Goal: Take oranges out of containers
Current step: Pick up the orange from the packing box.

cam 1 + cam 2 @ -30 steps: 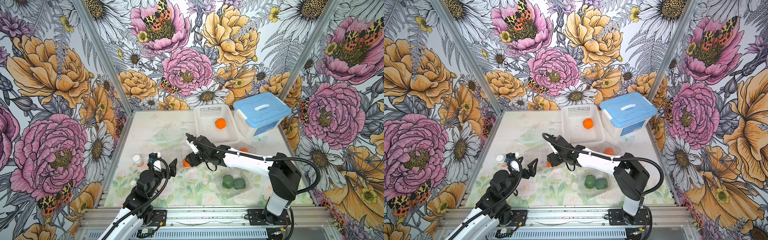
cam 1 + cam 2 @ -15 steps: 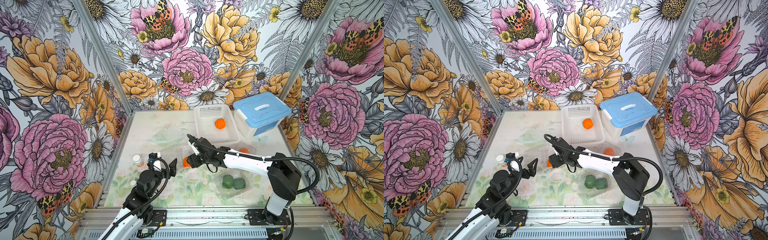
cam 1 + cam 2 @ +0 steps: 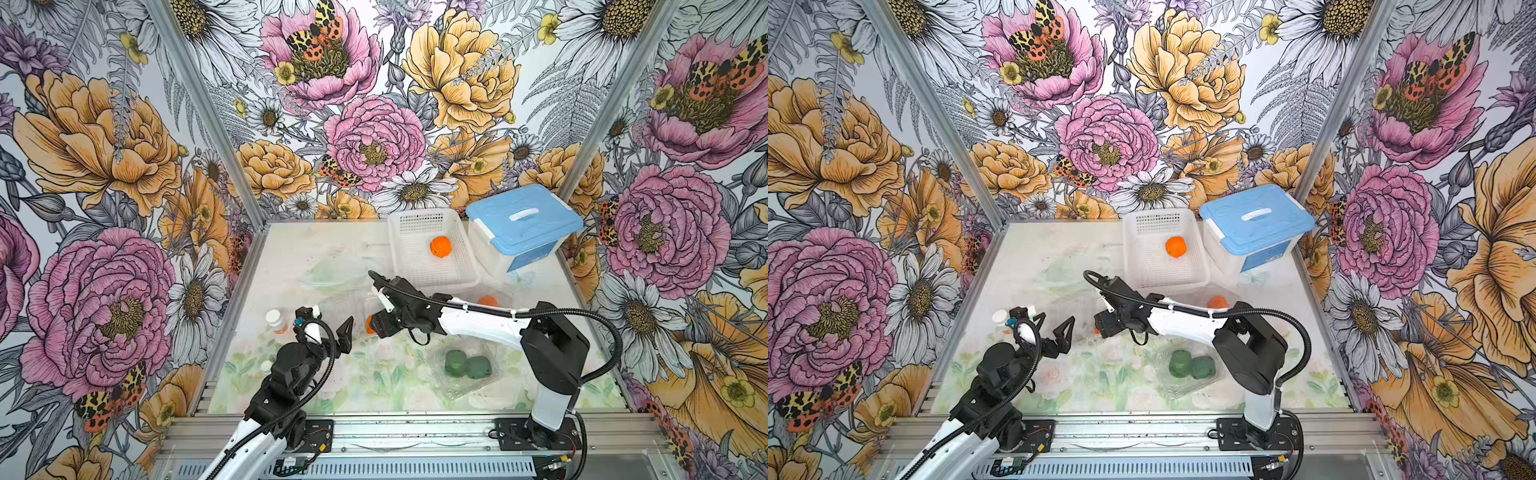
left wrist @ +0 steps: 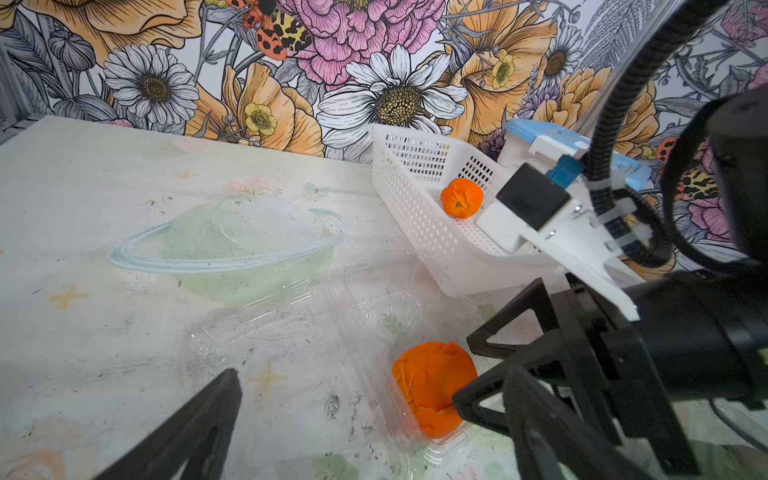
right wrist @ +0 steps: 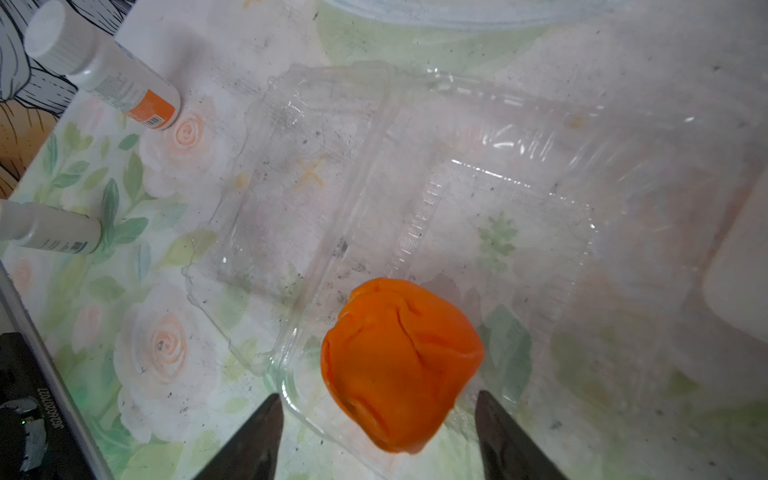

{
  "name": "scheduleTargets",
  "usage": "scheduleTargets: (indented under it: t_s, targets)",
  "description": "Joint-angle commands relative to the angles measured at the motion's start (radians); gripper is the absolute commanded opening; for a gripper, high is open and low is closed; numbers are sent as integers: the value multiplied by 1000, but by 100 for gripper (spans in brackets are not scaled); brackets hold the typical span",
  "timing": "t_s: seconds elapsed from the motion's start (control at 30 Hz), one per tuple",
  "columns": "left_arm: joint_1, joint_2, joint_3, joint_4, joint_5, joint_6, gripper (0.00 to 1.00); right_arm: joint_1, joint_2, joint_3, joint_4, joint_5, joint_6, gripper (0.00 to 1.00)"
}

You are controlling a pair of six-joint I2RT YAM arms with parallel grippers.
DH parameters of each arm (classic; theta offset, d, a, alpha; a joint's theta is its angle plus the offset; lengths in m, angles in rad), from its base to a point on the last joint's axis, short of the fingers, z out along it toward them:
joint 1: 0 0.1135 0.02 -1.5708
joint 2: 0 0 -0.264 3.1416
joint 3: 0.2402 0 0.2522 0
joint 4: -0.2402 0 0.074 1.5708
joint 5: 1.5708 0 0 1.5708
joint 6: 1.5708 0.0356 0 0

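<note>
An open clear container (image 5: 316,174) lies mid-table with one orange (image 5: 399,357) in its tray. My right gripper (image 5: 376,397) is open and straddles that orange, with a gap on each side of it. In both top views the gripper (image 3: 374,325) hides most of the orange (image 3: 368,324). My left gripper (image 3: 328,321) hangs wide open and empty just left of the container (image 4: 386,316). Another orange (image 3: 440,246) lies in the white basket. A third orange (image 3: 487,301) sits in a clear container behind the right arm. Two green oranges (image 3: 465,365) rest in a container near the front.
The white perforated basket (image 3: 415,220) and the blue-lidded tub (image 3: 523,220) stand at the back right. Two small white bottles (image 5: 104,70) (image 5: 50,228) stand by the left edge, close to my left gripper. A pale green pattern is printed on the table mat behind the open container.
My right gripper has shifted slightly over the orange and its jaws have stayed about as open as before. The left arm has stayed still.
</note>
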Motion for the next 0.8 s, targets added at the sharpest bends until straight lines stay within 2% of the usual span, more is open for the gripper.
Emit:
scheduleTargets:
  t_s: [0.0, 0.77]
  targets:
    - [10, -8, -10, 18, 18, -7, 99, 4, 26, 50, 15, -6, 11, 72]
    - [11, -16, -9, 11, 12, -9, 99, -31, 141, 101, 15, 40, 29, 70]
